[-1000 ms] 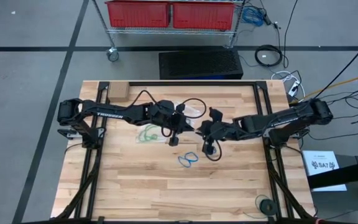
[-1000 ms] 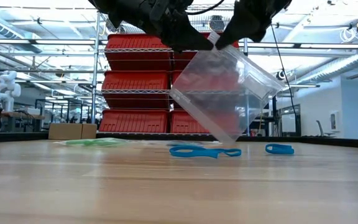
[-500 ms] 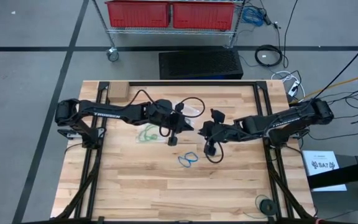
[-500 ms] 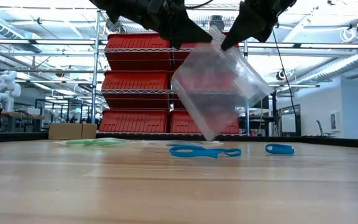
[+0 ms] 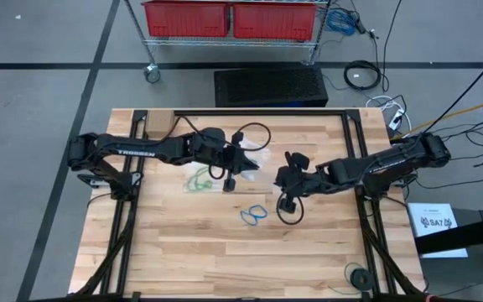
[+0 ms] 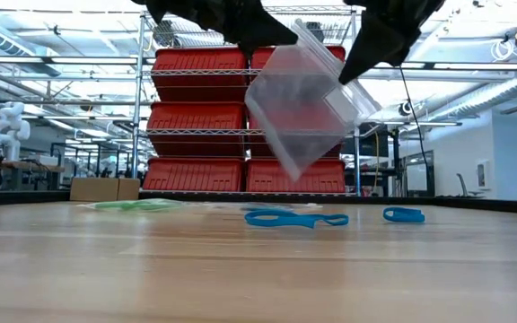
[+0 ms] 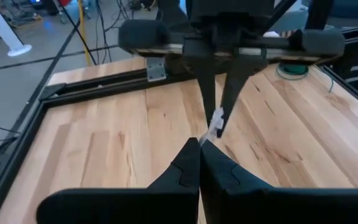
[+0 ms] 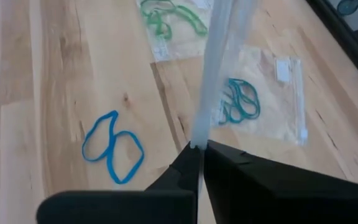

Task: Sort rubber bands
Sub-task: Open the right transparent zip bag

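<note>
While you look down from overhead, 2 dark arms reach toward each other over the middle of a wooden table (image 5: 183, 243). The left gripper (image 5: 243, 163) and the right gripper (image 5: 278, 176) sit close together, each holding an edge of 1 clear plastic bag (image 6: 299, 112). From table height, you see that bag hanging in the air between them, tilted, with its lowest corner well above the wood. The left gripper's fingers (image 7: 188, 168) are pressed together on a thin strip of the bag's edge. The right gripper's fingers (image 8: 188, 165) are also pinched tight on the bag's edge, which runs up and away from them as a pale band.

The rubber bands lie on the table below. A bright blue rubber band rests on bare wood, twisted into a figure eight, nearer the front edge of the table than the grippers; the right wrist camera shows it as 1 band crossing itself. The green rubber bands (image 5: 199, 179) lie inside a flat clear bag under the left arm. The teal rubber bands (image 8: 238, 102) lie inside another flat clear bag (image 8: 272, 112) just beside that one.

Beyond the table, red bins (image 6: 196, 117) fill a wire shelf rack, and a black coiled cable (image 5: 363, 75) lies on the grey floor.
</note>
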`<move>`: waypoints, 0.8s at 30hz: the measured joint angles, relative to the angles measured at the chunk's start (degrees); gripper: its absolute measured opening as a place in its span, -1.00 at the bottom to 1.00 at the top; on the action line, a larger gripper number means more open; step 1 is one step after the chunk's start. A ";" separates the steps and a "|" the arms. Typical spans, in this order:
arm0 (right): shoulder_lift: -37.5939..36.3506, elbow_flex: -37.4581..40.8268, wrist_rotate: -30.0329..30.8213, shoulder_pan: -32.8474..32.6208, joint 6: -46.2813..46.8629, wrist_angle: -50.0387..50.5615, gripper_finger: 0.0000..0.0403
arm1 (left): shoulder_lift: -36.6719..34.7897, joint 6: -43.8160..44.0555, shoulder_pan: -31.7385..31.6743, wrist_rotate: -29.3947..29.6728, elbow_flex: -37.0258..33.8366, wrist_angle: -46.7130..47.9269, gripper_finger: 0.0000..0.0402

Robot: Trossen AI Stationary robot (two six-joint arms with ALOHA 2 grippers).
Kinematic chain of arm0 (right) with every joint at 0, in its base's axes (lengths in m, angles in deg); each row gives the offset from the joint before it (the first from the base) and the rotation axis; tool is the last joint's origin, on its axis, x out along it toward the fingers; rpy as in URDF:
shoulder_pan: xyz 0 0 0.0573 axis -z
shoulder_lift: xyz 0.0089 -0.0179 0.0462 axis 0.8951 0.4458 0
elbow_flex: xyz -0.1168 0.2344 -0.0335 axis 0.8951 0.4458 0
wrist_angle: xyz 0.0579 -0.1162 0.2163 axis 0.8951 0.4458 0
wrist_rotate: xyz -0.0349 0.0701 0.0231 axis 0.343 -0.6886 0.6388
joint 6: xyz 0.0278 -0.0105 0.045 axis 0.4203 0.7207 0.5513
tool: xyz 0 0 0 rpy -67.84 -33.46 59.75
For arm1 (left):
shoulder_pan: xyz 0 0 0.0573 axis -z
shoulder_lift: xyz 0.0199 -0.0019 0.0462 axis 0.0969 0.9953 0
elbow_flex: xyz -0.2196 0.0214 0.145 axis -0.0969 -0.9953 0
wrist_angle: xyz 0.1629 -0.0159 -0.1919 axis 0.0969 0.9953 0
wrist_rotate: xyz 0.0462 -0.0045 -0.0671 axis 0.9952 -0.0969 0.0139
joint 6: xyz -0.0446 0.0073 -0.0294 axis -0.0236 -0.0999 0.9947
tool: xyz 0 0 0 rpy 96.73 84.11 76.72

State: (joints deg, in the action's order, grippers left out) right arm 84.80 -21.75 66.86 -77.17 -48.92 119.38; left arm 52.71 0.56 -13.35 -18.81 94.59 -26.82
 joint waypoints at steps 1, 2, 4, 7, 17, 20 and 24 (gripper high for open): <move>-0.02 0.00 0.06 -0.31 0.45 0.21 -0.99 | -0.03 0.00 -0.06 -0.01 0.00 0.02 -1.00; -0.02 0.00 0.11 -0.56 0.83 0.36 -0.99 | -0.05 0.00 -0.14 -0.02 -0.01 0.02 -1.00; -0.02 -0.04 0.21 -0.98 1.58 0.96 -0.99 | -0.09 0.00 -0.18 -0.02 -0.01 0.03 -1.00; -0.02 -0.04 0.12 -1.49 1.96 1.46 -0.99 | -0.11 0.00 -0.18 -0.04 0.00 0.24 -1.00; -0.72 0.35 -0.08 -1.62 3.85 2.76 -0.83 | -0.58 0.00 -0.33 0.32 0.15 0.13 -1.00; -1.53 0.31 1.00 -1.57 4.66 1.87 -0.63 | -0.55 0.02 -0.33 0.39 0.16 0.53 -1.00; -1.61 0.31 2.47 -1.49 4.67 0.32 -0.36 | -0.52 0.04 -0.33 0.38 0.16 0.75 -1.00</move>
State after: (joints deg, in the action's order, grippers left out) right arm 83.18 -21.44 69.33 -78.66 -44.25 119.69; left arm 52.19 0.60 -13.68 -18.43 94.75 -26.07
